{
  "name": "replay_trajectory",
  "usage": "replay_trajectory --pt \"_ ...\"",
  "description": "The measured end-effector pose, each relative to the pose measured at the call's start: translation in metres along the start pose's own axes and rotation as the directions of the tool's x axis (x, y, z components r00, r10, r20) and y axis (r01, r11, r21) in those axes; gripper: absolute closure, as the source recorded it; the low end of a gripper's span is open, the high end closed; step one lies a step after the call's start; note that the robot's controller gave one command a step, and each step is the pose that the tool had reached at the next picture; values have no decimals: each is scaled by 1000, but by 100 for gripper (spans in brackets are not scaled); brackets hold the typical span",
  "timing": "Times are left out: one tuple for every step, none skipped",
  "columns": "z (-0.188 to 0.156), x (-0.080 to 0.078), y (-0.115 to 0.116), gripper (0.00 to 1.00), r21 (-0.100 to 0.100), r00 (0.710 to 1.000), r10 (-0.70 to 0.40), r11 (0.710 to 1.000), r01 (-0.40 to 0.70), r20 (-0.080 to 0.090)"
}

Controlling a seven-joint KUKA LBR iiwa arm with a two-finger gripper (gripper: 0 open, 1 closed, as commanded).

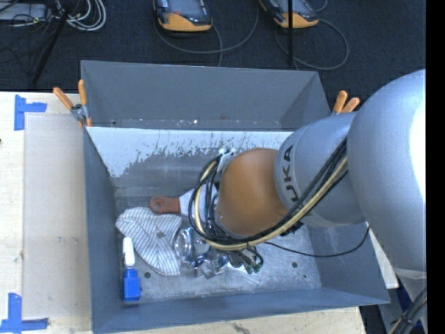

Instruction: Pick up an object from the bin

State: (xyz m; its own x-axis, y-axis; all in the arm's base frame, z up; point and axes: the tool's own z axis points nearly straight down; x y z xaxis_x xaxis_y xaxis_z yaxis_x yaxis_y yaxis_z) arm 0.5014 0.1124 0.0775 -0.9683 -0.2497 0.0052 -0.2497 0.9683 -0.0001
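Currently I have the arm (389, 172) reaching in from the right, with its orange cover (250, 190) and looped cables (205, 207) over the middle of the bin (97, 207). The end effector (212, 259) is low, near the front wall at about mid-width. It is mostly hidden under the cover, so I cannot tell whether it is open or closed.

It sits right at a clear item (186, 245), glinting and crumpled-looking, whose kind I cannot make out. That item lies on the bin's bottom, front of centre, partly under the cables.

Just left of it and touching it is a cloth (149, 239), white with thin dark stripes, bunched up in the front-left part of the bin. A brown handle (163, 204) sticks out to the left from behind the cables, just beyond the cloth's far edge; whatever it belongs to is hidden by the arm. A small tube (130, 277), blue at its near end and white at its far end, lies close to the front-left corner, just beside the cloth and running front to back. The far half of the bin's bottom is bare grey metal with scuff marks.
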Motion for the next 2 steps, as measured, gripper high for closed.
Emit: replay_trajectory --pt "-46 4 2 100 -1 1000 -6 1000 6 -2" --pt "-106 4 1 100 -1 1000 -26 1000 26 0"
